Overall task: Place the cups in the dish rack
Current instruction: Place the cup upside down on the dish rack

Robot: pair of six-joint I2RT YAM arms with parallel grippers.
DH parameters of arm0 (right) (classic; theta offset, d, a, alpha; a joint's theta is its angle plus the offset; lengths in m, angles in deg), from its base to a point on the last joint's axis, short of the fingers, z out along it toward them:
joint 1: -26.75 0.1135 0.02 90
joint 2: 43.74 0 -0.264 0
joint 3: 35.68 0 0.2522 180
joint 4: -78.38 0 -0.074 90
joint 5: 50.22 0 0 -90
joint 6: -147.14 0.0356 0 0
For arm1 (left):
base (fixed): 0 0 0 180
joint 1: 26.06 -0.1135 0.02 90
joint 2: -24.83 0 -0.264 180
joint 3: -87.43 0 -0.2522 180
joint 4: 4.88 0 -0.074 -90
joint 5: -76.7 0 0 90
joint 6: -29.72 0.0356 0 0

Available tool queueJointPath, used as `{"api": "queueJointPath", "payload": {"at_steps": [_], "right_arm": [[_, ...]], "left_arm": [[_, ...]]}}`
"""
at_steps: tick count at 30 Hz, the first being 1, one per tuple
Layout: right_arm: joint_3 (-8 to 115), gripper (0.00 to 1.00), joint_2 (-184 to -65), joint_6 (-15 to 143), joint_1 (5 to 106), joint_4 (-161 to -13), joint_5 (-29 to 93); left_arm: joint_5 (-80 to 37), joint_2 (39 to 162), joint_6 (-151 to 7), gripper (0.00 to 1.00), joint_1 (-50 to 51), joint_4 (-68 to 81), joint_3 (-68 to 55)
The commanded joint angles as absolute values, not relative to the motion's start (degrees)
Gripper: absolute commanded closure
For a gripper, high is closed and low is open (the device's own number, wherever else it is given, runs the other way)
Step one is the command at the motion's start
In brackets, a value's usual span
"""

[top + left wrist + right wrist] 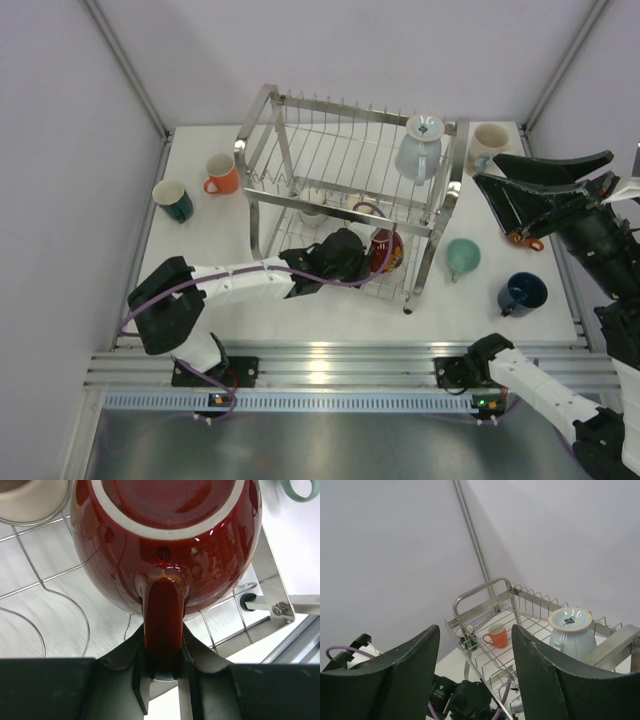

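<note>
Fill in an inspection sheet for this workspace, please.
Surface: white table, no spills seen.
Job's things: dish rack mid-table; pale cup inverted on upper tier; red cup at lower tier; orange cup, teal cup, mint cup, navy cup, cream cup on table.
Clutter: nothing seen.
Grippers: left gripper shut on red cup's handle; right gripper open, empty.
Cables: purple cable along left arm.
Surroundings: plain walls, metal frame posts.

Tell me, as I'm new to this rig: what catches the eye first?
The silver rack mid-table, where the left gripper grips a red cup by its handle at the lower tier. A pale cup stands upside down on the upper tier's right end; the right gripper hangs open to the rack's right.
</note>
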State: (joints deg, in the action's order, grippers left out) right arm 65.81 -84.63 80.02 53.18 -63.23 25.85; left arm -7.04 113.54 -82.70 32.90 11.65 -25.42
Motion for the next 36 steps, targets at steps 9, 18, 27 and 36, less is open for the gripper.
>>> {"api": "queueJointPath", "payload": {"at_steps": [9, 18, 27, 36], "right_arm": [[66.41, 0.40, -84.26, 78.50, 52.59, -62.37, 26.95], [66.41, 0.40, -84.44, 78.24, 52.59, -62.19, 27.22], [65.80, 0.40, -84.44, 76.75, 52.67, -62.81, 27.39], [66.06, 0.40, -83.82, 75.25, 52.59, -62.11, 28.53]], "left_arm": [[-2.40, 115.53, -83.48, 1.00, 32.74, -1.22, -20.54], [-3.28, 119.05, -83.31, 1.00, 32.74, -3.42, -18.52], [-1.09, 122.47, -82.26, 1.00, 32.74, -3.42, -15.71], [3.04, 125.82, -80.41, 1.00, 32.74, -3.07, -11.32]]}}
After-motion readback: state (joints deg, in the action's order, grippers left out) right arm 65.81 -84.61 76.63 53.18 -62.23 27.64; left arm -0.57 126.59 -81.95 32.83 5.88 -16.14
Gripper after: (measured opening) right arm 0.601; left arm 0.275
